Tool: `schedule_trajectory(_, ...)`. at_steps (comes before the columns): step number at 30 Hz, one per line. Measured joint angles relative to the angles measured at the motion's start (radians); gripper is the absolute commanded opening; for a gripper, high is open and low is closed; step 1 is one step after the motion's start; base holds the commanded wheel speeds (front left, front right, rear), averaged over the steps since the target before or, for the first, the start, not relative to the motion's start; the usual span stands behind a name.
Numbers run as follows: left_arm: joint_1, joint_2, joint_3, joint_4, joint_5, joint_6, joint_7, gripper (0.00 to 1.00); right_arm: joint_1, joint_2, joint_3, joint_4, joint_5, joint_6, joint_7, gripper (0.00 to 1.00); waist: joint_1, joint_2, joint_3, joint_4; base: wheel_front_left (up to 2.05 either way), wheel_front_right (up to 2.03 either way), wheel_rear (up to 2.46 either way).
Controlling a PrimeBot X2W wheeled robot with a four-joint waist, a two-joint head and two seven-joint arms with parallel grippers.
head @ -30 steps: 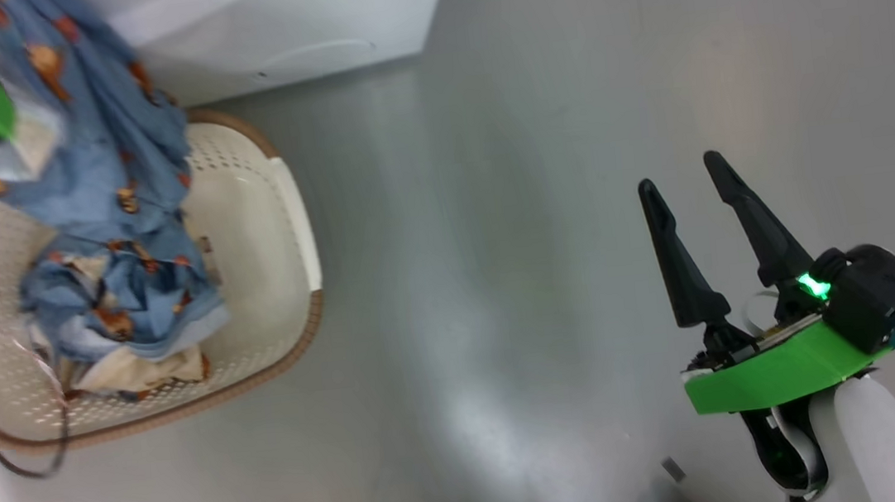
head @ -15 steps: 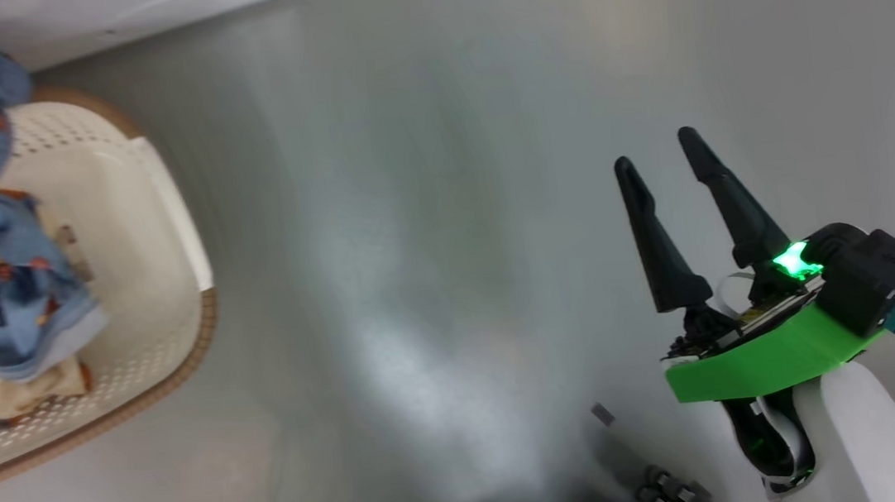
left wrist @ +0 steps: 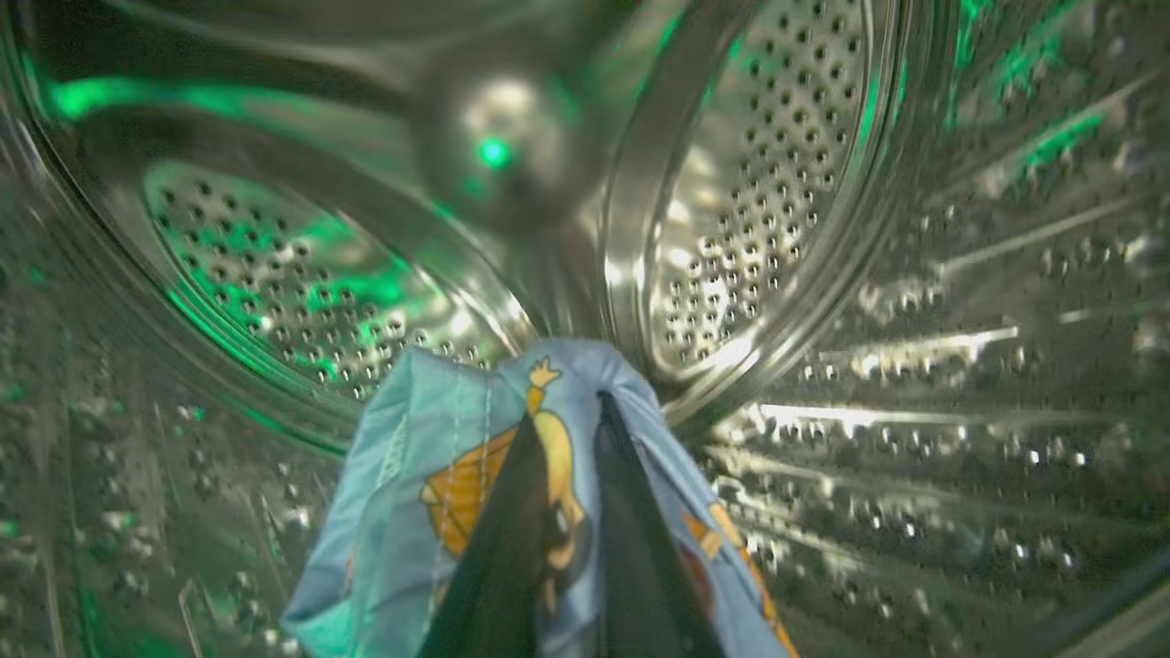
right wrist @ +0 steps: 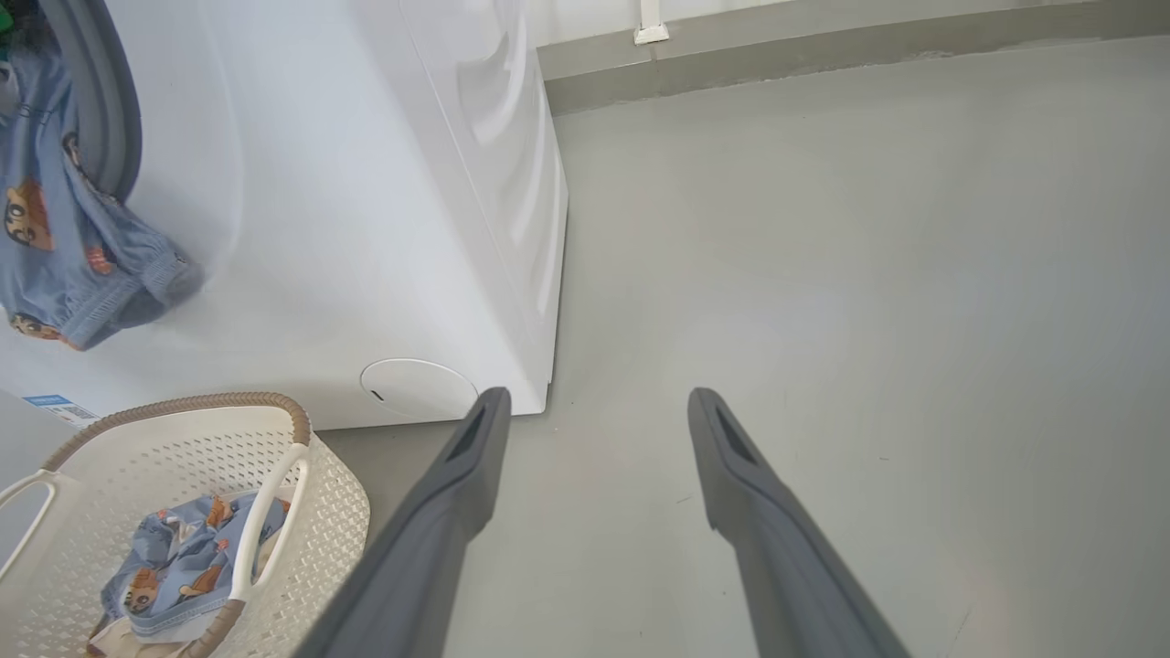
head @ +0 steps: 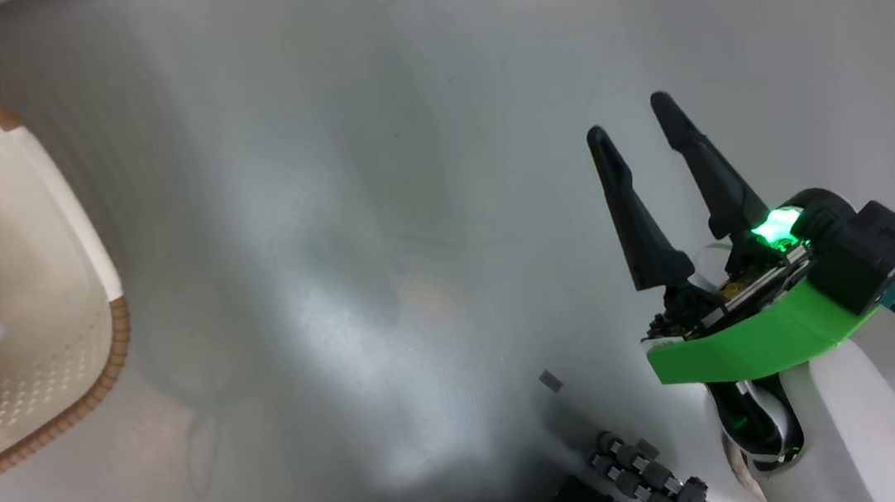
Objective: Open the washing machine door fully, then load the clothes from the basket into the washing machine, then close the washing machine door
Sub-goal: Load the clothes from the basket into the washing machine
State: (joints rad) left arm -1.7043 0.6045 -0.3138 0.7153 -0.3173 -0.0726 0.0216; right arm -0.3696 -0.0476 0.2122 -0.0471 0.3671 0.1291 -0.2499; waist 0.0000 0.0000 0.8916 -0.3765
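**A:** Steel drum (left wrist: 731, 183) all round, and the left gripper (left wrist: 565, 409) is pinched on a blue piece of the clothes (left wrist: 439, 457) — mid-load.

**B:** Yep, it needs to let go deep inside. The right gripper (head: 627, 117) is spread and empty — more waits in the basket (right wrist: 183, 402).

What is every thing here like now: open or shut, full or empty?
left gripper: shut on the blue cloth, inside the drum.
right gripper: open, holding nothing, above the floor.
washing machine: mouth open, blue fabric hanging out over its front.
basket: on the floor, some clothes in it.
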Motion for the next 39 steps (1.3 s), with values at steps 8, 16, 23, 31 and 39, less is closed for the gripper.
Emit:
schedule_trajectory(8, -0.113, -0.007, -0.013, 0.058, 0.041, 0.015, -0.165, 0.00, 0.000, 0.000, -0.009, -0.008, 0.006, 0.000, 0.000, 1.00, 0.0000, 0.0000, 0.031, -0.012, 0.00, 0.00, 0.00)
schedule_trajectory(16, -0.091, -0.027, -0.010, 0.203, -0.007, -0.003, -0.130, 0.00, -0.001, 0.000, -0.026, -0.015, 0.004, 0.000, 0.000, 1.00, 0.0000, 0.0000, 0.035, 0.015, 0.00, 0.00, 0.00)
schedule_trajectory(23, -0.037, -0.069, -0.005, 0.275, -0.064, -0.013, -0.073, 1.00, -0.003, 0.000, -0.035, -0.017, -0.013, 0.000, 0.000, 1.00, 0.0000, 0.0000, 0.021, 0.053, 0.00, 0.00, 0.00)
schedule_trajectory(31, 0.034, -0.085, -0.025, 0.275, -0.069, -0.006, -0.127, 1.00, -0.003, 0.000, -0.056, -0.013, -0.033, 0.000, -0.007, 1.00, 0.0000, 0.0000, -0.027, 0.079, 0.00, 0.00, 0.00)
schedule_trajectory(39, 0.194, -0.123, -0.007, 0.221, -0.107, 0.025, -0.228, 1.00, 0.001, 0.000, -0.081, 0.000, -0.065, 0.000, -0.007, 1.00, 0.0000, 0.0000, -0.090, 0.109, 0.00, 0.00, 0.00)
